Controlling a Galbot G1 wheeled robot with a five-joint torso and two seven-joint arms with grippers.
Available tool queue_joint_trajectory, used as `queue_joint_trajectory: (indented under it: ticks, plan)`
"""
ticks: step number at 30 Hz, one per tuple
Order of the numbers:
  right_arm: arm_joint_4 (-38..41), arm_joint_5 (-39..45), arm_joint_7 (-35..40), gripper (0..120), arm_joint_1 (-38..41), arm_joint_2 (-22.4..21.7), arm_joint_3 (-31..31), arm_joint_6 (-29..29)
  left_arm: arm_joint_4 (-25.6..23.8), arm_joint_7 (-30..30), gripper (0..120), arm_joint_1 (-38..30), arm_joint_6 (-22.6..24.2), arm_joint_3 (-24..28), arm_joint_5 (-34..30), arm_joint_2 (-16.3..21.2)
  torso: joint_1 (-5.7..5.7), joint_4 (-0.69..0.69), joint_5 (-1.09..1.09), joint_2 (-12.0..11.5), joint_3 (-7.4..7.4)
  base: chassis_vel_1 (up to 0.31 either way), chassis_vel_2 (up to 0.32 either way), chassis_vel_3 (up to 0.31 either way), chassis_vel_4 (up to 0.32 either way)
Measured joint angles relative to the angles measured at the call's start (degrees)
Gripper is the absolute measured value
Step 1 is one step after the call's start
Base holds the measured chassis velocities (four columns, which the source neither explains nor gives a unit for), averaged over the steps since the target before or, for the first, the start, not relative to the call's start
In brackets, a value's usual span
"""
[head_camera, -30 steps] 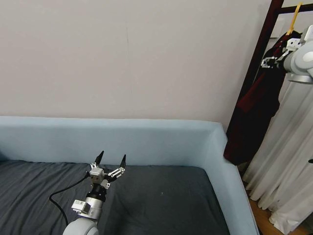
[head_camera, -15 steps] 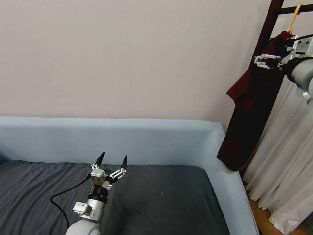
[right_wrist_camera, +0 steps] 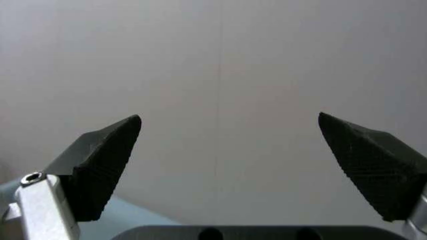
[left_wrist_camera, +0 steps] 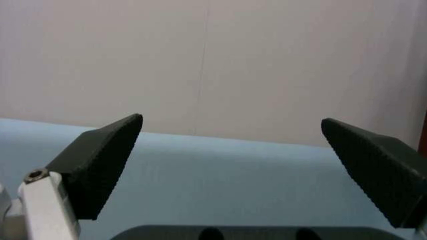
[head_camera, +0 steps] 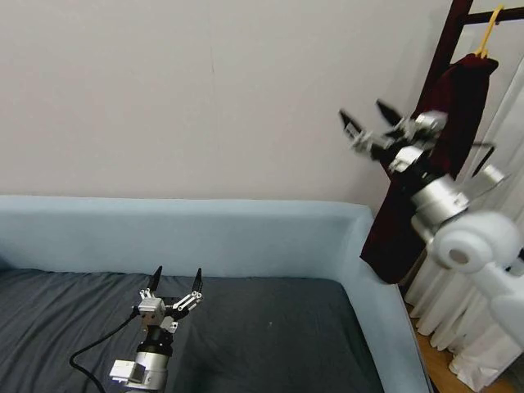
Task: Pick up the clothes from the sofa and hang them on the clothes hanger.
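The dark red clothes (head_camera: 449, 123) hang on the yellow hanger (head_camera: 490, 29). The right hand (head_camera: 361, 111) is just beside them, open and empty. The left hand (head_camera: 177, 275) hovers open over the sofa (head_camera: 262, 233).

Sofa seat (head_camera: 286, 327) open, wall (head_camera: 205, 98) close behind, rack (head_camera: 453, 33) (garment (head_camera: 467, 90) hung) rightward

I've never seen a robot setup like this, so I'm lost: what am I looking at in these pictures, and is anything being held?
It is a wheeled robot with two arms. The wide picture comes from its head camera; the other two come from wrist cameras, looking out between two dark fingers. The left end effector hovers open over the grey seat of the sofa. The right end effector is raised, open and empty, near a dark red garment hanging on a yellow hanger.
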Motion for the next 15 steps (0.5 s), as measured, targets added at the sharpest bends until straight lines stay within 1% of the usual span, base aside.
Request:
queue_joint_trajectory:
  ticks: [1, 3, 6, 7, 8, 9, 10, 11, 12, 13, 14, 15]
  plan:
    - [0.0, 0.0, 0.0, 100, 0.0, 0.0, 0.0, 0.0, 0.0, 0.0, 100, 0.0, 0.0, 0.0, 0.0, 0.0, 0.00, 0.00, 0.00, 0.0, 0.00, 0.000, 0.000, 0.000, 0.000]
    - [-1.3, -4.7, 3.0, 100, -4.4, 2.8, -0.2, -1.0, 0.0, -1.0, 100, 0.9, 0.0, 0.0, 0.7, -0.6, 0.00, 0.00, 0.00, 0.0, 0.00, 0.000, 0.000, 0.000, 0.000]
    - [-2.6, -9.4, 5.0, 100, -9.9, 6.2, 0.4, -1.6, -0.3, -3.5, 100, 2.5, 0.1, -0.3, 0.9, -1.6, 0.00, 0.00, 0.01, 0.0, 0.01, 0.000, 0.000, 0.000, 0.000]
    - [-2.6, -9.4, 5.0, 100, -9.9, 6.2, 0.4, -1.6, -0.3, -3.5, 100, 2.5, 0.1, -0.3, 0.9, -1.6, 0.00, 0.00, 0.01, 0.0, 0.01, 0.000, 0.000, 0.000, 0.000]
    - [-2.6, -11.3, 5.1, 100, -12.8, 7.8, 1.3, -1.9, -0.6, -4.8, 100, 3.3, 0.2, -0.5, 1.0, -2.1, 0.00, -0.01, 0.01, 0.0, 0.00, 0.000, 0.000, 0.000, 0.000]
    - [-1.7, -14.3, 5.1, 100, -17.6, 10.5, 3.4, -3.3, -1.4, -6.5, 100, 4.8, 0.5, -1.0, 2.0, -3.4, 0.00, -0.02, 0.02, 0.0, 0.00, 0.000, 0.000, 0.000, 0.000]
    - [-0.6, -17.4, 5.2, 100, -21.2, 12.9, 5.7, -5.2, -2.0, -7.8, 100, 6.2, 0.6, -1.4, 4.1, -4.6, 0.00, -0.02, -0.01, 0.0, 0.00, 0.000, 0.000, 0.000, 0.000]
    - [0.1, -20.1, 5.3, 100, -23.4, 14.8, 7.6, -6.5, -2.5, -9.2, 100, 7.2, 0.5, -1.6, 6.3, -5.5, 0.00, -0.02, -0.01, 0.0, -0.01, 0.000, 0.000, 0.000, 0.000]
    - [0.1, -20.1, 5.3, 100, -23.4, 14.8, 7.6, -6.5, -2.5, -9.2, 100, 7.2, 0.5, -1.6, 6.3, -5.5, 0.00, -0.02, -0.01, 0.0, -0.01, 0.000, 0.000, 0.000, 0.000]
    - [0.7, -23.7, 5.3, 100, -26.0, 17.0, 9.9, -7.9, -2.8, -10.8, 100, 8.3, -0.3, -1.9, 8.7, -6.8, 0.00, -0.01, 0.01, 0.0, -0.01, 0.000, 0.000, 0.000, 0.000]
    - [1.1, -26.2, 5.0, 100, -28.0, 18.4, 11.7, -8.9, -3.0, -11.6, 100, 9.2, -1.2, -2.0, 10.1, -7.8, 0.00, 0.02, 0.00, 0.0, -0.01, 0.000, 0.000, 0.000, 0.000]
    - [1.7, -28.9, 4.5, 100, -30.1, 19.9, 13.9, -10.3, -3.1, -12.2, 100, 10.2, -2.0, -2.1, 11.2, -8.9, 0.00, 0.01, 0.00, 0.0, -0.01, 0.000, 0.000, 0.000, 0.000]
